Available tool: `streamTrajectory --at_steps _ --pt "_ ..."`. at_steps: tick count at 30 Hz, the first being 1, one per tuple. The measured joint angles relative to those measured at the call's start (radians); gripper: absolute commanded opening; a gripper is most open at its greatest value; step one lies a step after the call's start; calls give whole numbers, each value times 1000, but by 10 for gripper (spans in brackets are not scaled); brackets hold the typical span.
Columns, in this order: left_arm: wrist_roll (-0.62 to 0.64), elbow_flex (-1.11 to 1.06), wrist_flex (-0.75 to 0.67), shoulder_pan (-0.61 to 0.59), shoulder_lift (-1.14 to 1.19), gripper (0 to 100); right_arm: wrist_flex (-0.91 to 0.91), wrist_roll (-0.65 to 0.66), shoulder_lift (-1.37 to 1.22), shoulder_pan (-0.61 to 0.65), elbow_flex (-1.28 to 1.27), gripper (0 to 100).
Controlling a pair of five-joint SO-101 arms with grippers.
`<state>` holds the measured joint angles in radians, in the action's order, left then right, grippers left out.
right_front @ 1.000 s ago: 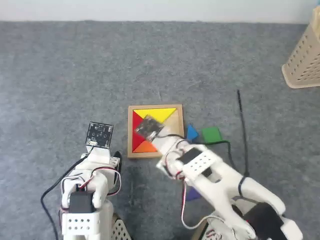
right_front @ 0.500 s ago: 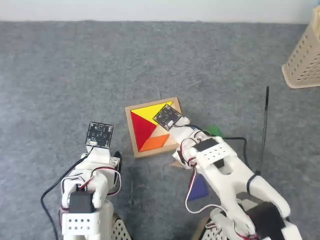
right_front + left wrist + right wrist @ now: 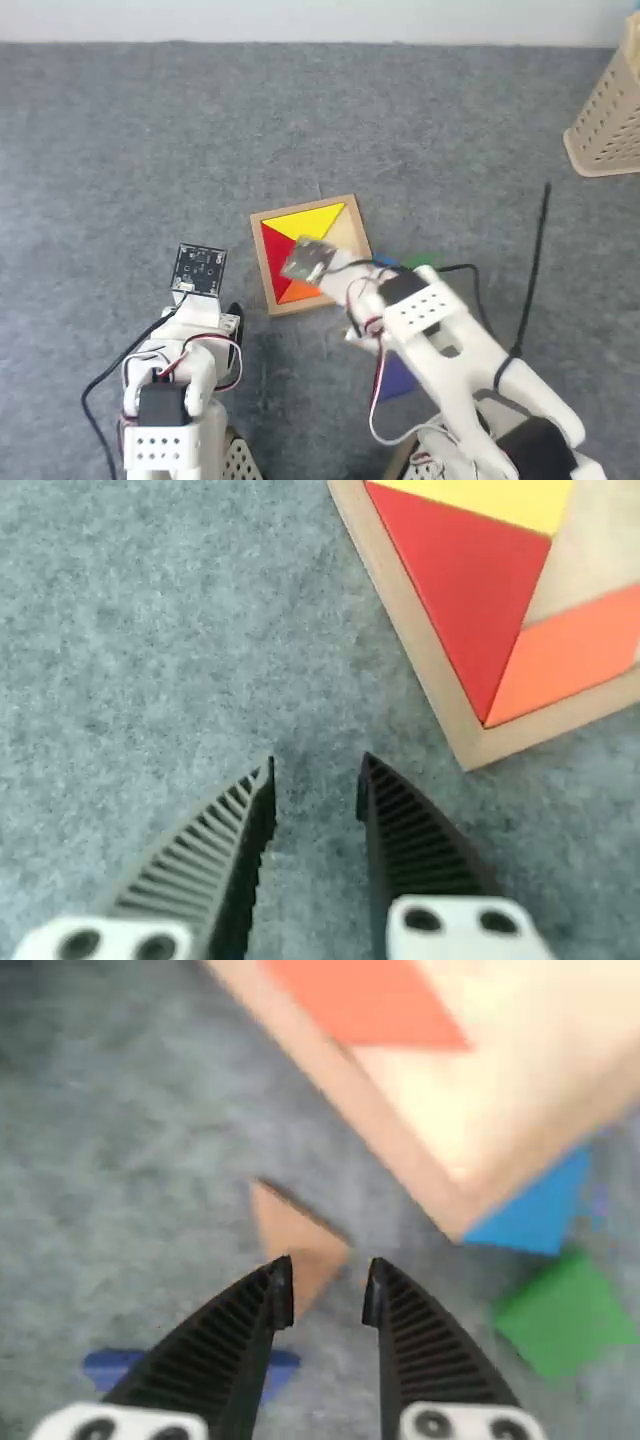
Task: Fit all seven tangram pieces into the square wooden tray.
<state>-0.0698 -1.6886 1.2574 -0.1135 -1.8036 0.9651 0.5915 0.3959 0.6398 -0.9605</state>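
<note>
- The square wooden tray point(image 3: 345, 238) is lying askew around the middle of the grey table point(image 3: 150, 130).
- It is holding a yellow triangle point(image 3: 305, 220), a red triangle point(image 3: 276, 255) and an orange piece point(image 3: 296, 291), while the rest of its floor is showing bare wood.
- The right gripper point(image 3: 325, 1280) is hovering just off the tray's near right corner, jaws slightly parted and gripping nothing, its tips straddling a tan triangle point(image 3: 295, 1240) lying on the table.
- A blue piece point(image 3: 530, 1210) is lying against that tray corner, with a green piece point(image 3: 565, 1315) near it.
- A dark blue piece point(image 3: 120, 1365) is sitting closer to the table's near edge.
- The left gripper point(image 3: 315, 780) is hanging over bare table beside the tray's near left corner, jaws narrowly apart and empty.
- A slatted basket point(image 3: 608, 110) is standing at the far right corner.
</note>
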Motion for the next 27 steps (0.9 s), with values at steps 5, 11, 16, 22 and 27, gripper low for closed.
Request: streamTrajectory --at_steps 5,11,16,22,27 --pt "0 0 0 0 0 133 3 2 0 55 0 146" --pt "0 0 0 0 0 133 3 2 0 54 0 210" --pt "0 0 0 0 0 133 3 40 0 54 -8 210" --pt "0 0 0 0 0 133 -18 77 0 28 -21 209" --pt "0 0 0 0 0 133 -32 81 0 26 -25 209"
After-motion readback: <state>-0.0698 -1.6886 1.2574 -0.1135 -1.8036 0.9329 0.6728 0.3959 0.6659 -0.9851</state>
